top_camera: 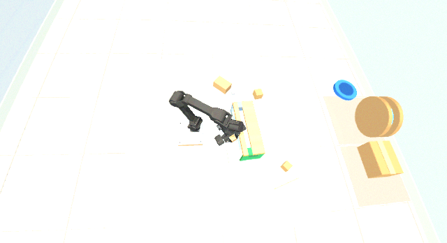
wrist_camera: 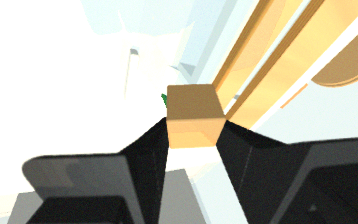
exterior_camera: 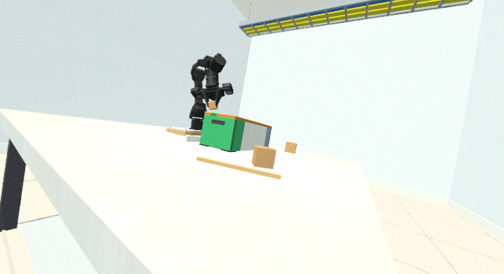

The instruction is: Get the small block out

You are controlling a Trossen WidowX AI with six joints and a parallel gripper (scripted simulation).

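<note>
Above the box (top_camera: 256, 131) (exterior_camera: 220, 132) (wrist_camera: 290, 60), near its green end, holding the small block (top_camera: 232, 138) (exterior_camera: 213, 105) (wrist_camera: 196, 102) up off the table (top_camera: 265, 174) (exterior_camera: 118, 179) (wrist_camera: 55, 100).
Across the table, beside the box, with the black arm (top_camera: 200, 105) (exterior_camera: 198, 75) bent high and reaching toward the box's long side; standing upright, as a box with a green end; clamped on the small block, by both fingers of the gripper (top_camera: 232, 138) (exterior_camera: 213, 105) (wrist_camera: 196, 117); lying flat beyond the box's green end, as a thin wooden strip (top_camera: 286, 183) (exterior_camera: 238, 168); resting near the box's other end, as an oblong wooden block (top_camera: 222, 84) and a smaller cube (top_camera: 258, 93) (exterior_camera: 290, 147); between box and strip, as a loose cube (top_camera: 286, 166) (exterior_camera: 264, 157); out of the box and raised higher than its top, in the case of the small block.
</note>
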